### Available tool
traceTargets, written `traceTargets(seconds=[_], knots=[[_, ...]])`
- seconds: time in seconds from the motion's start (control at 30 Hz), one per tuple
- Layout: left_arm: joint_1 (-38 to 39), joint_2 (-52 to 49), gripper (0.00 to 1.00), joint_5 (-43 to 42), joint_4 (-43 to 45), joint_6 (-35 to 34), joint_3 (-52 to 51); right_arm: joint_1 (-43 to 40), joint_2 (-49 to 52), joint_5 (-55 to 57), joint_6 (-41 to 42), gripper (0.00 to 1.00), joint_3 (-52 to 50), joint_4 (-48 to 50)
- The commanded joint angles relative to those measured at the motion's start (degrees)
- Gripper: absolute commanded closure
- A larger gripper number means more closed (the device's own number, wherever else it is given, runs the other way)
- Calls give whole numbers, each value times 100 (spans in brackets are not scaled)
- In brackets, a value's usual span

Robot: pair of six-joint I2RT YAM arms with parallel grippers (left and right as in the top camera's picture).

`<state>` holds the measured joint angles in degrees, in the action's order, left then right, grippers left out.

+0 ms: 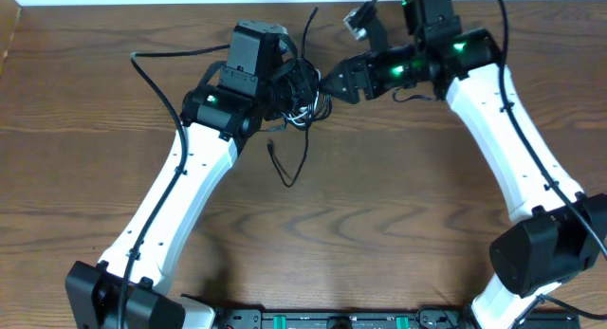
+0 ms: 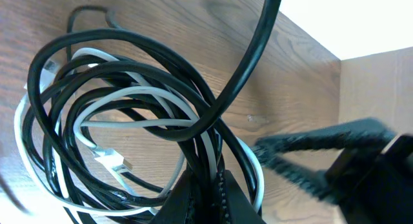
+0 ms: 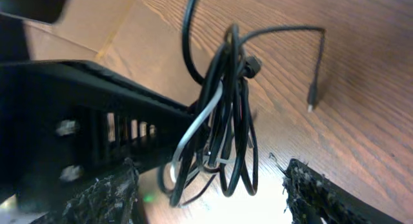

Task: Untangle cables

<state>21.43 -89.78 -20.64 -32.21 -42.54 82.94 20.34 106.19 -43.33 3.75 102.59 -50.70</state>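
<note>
Black cords with one white strand, the cables [image 1: 302, 97], hang bunched well above the far middle of the worktop [image 1: 379, 206], pinched tight in the left hand [image 2: 206, 195]. A loose tail [image 1: 277, 158] trails nearer. Right of the bundle, the right hand [image 3: 213, 192] stands open, a finger on either side, not touching. Best, I'd say, to close on one outer loop only — then draw rightward gently, lest the knot tighten.
</note>
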Motion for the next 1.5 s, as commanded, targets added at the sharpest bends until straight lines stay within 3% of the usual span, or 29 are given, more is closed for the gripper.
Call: traceTargets(seconds=[0.0,0.33,0.53,0.8,1.1,1.27,1.47], knots=[[-26,7,93,59,15,-428,39,251,-70,1027,413,30,35,4],[-214,7,93,2,13,-1174,39,765,-11,1921,918,36,35,74],[-214,7,92,-271,13,-1180,39,776,33,2361,1493,44,33,317],[-214,9,93,-341,55,-1410,39,785,33,2524,1475,47,20,479],[-214,9,92,-557,162,-1532,39,789,118,2522,1445,78,-76,555],[-214,9,93,-699,157,-1047,39,763,140,2872,1447,87,-76,595],[-245,9,93,-721,-184,758,39,330,142,3268,1471,99,-76,411]])
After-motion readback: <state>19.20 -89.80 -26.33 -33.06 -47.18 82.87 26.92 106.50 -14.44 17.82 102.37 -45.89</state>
